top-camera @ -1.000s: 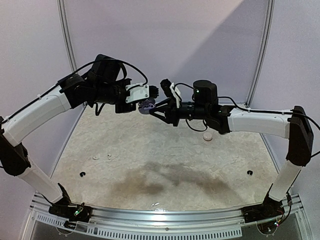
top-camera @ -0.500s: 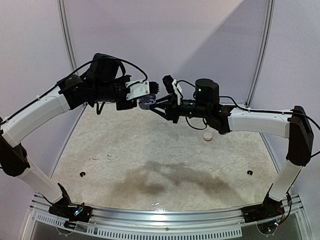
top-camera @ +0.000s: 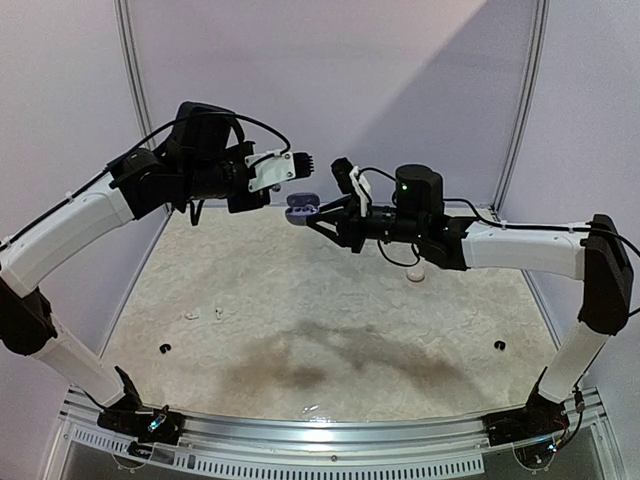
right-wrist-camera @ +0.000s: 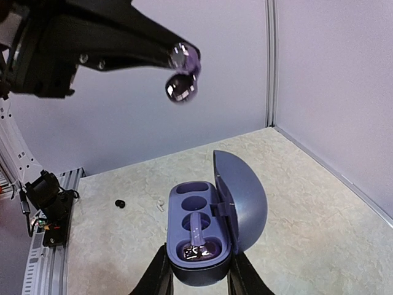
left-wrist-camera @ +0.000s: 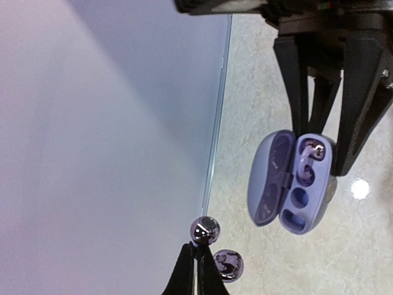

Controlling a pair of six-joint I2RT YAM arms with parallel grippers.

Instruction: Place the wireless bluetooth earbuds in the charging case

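Speckled surface [top-camera: 300, 330] lies well below; work's mid-air. Right fingers [right-wrist-camera: 153, 279] clamp the case [right-wrist-camera: 241, 200], lid open, prob. to present its empty slot [right-wrist-camera: 195, 201]; one bud [right-wrist-camera: 198, 249] sits inside. Left fingers [left-wrist-camera: 183, 276], pressed together, pinch 2nd bud [right-wrist-camera: 182, 87] nearby, not touching.

The right gripper [right-wrist-camera: 201, 278] clamps the base of an open lavender charging case [right-wrist-camera: 202, 209], its lid swung to the right. Of its 2 wells, the near 1 holds an earbud [right-wrist-camera: 198, 249]. Above, the left gripper [right-wrist-camera: 179, 54] pinches a glossy purple earbud [right-wrist-camera: 181, 88].
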